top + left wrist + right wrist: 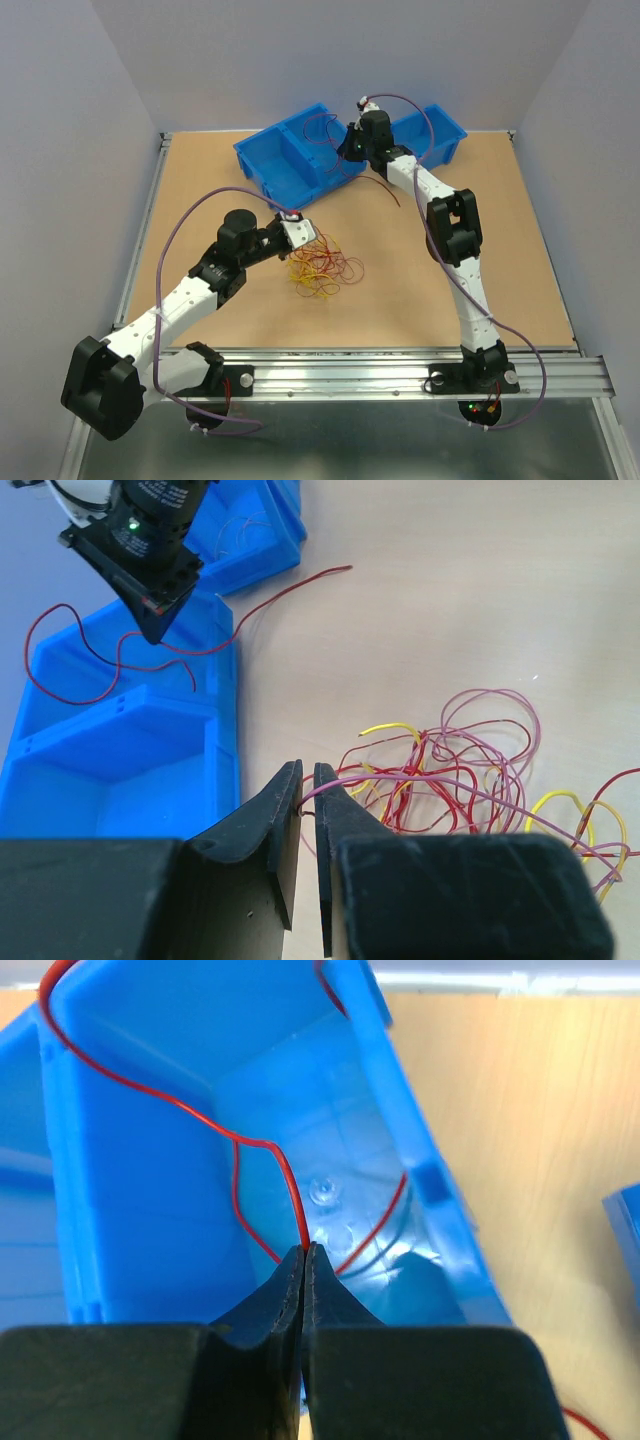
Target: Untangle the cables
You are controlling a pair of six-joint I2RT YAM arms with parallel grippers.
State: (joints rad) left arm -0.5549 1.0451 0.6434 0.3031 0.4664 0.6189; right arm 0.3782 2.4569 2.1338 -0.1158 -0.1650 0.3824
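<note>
Clamping red cable [299, 1210] above bin [130, 1210] with right gripper [303, 1250], for dropping in; pinching strand [385, 777] of tangle [450, 785] near bin with left gripper [307, 777], for pulling free.

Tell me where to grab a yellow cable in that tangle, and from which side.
Grip the yellow cable at the crest of the small loop that pokes out of the tangle. Probably best to come from above, jaws across the strand, on the loop's outer side. There it arches alone over bare table, while further in other strands cross it.
</note>
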